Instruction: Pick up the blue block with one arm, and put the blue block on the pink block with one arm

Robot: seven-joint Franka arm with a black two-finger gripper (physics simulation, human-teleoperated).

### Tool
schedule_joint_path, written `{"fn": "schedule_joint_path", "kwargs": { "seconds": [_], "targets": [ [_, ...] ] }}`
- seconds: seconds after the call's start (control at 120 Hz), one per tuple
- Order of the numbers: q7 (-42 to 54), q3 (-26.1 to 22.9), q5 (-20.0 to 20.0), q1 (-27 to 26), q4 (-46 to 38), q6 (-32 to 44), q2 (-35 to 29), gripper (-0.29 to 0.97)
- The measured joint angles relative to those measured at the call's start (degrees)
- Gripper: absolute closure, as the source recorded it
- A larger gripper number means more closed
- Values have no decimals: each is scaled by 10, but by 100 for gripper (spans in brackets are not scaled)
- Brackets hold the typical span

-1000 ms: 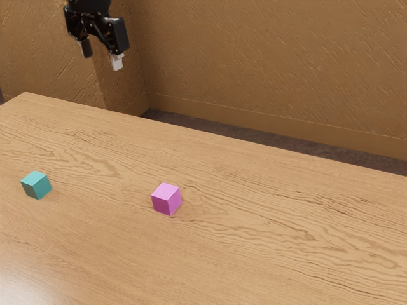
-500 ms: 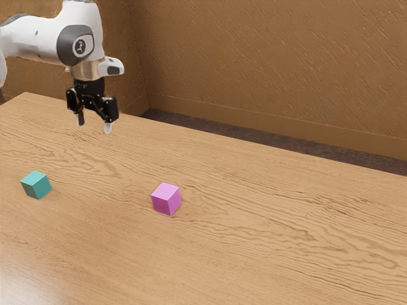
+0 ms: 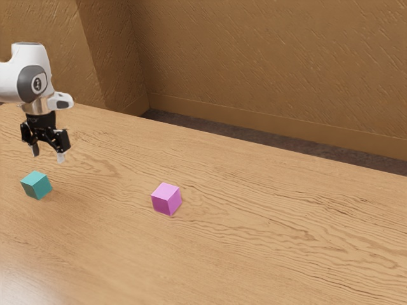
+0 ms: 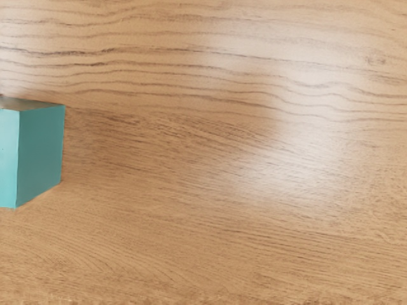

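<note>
Blue block (image 3: 36,185): sits on desk (image 3: 254,222) near the exterior view's left edge, flat on one face, teal-ish in colour; nothing touches it.
Pink block (image 3: 166,199): on desk too, well apart from blue block, toward the exterior view's right; nothing on top of it.
Claw (image 3: 48,154): open, fingers spread w/ nothing between them; hangs just above blue block & a bit to the exterior view's right of it, pointing down, clear of the desk.
Arm (image 3: 28,79): white, comes in at the exterior view's left edge, wrist joint directly over claw.
Exterior view extra: gives both blocks, arm, claw's spread, brown textured wall (image 3: 254,57) & a dark floor strip (image 3: 286,136) behind the desk's far edge.
Wrist view extra: close look at blue block (image 4: 28,155), cut off at the picture's edge, two teal side faces w/ a sharp corner between them, a thin grey-lit top edge; wood grain & a pale glare patch on desk beside it.
Vs 1.0 s ago: claw was high up near the wall corner; 0.5 s ago it was lower but further back. Now it's down & over toward blue block.
Blocks vs earlier: both in the same spots, no shift.
</note>
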Motion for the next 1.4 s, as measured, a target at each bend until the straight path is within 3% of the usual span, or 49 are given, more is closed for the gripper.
{"fn": "schedule_joint_path", "kwargs": {
  "seconds": [0.158,0.467,1.117,1.4],
  "targets": [
    [47,41,-4,-6,-27,49,0,0],
    [133,46,-23,40,-14,101,42,0],
    [211,35,-42,55,-2,97,48,0],
    [229,69,-41,54,-49,142,47,0]
  ]
}}
